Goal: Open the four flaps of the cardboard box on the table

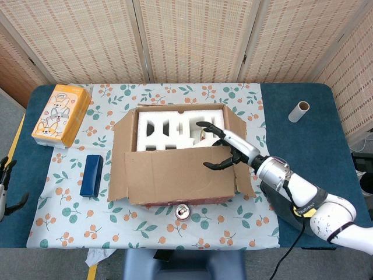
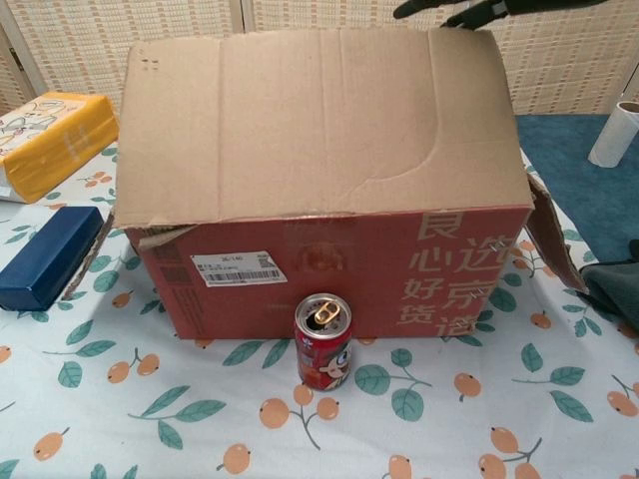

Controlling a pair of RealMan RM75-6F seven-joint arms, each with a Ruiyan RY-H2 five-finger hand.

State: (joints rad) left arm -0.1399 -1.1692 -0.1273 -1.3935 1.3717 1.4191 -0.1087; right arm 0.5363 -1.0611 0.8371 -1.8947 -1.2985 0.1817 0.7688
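The cardboard box (image 1: 175, 198) stands mid-table with white foam (image 1: 169, 128) inside. Its left flap (image 1: 119, 157) and right flap (image 1: 245, 172) hang outward. The front flap (image 2: 319, 120) is partly raised, still leaning back over the box, and hides the foam in the chest view. My right hand (image 1: 224, 149) is at that flap's top right edge with fingers spread, touching it; in the chest view only its fingertips (image 2: 469, 10) show above the edge. My left hand (image 1: 6, 189) sits low at the far left table edge, holding nothing.
A red drink can (image 2: 323, 341) stands right in front of the box. A blue case (image 1: 91, 175) and an orange tissue pack (image 1: 61, 114) lie to the left. A cardboard tube (image 1: 299, 111) stands at the back right, and a dark pad (image 1: 280, 198) lies beside the right flap.
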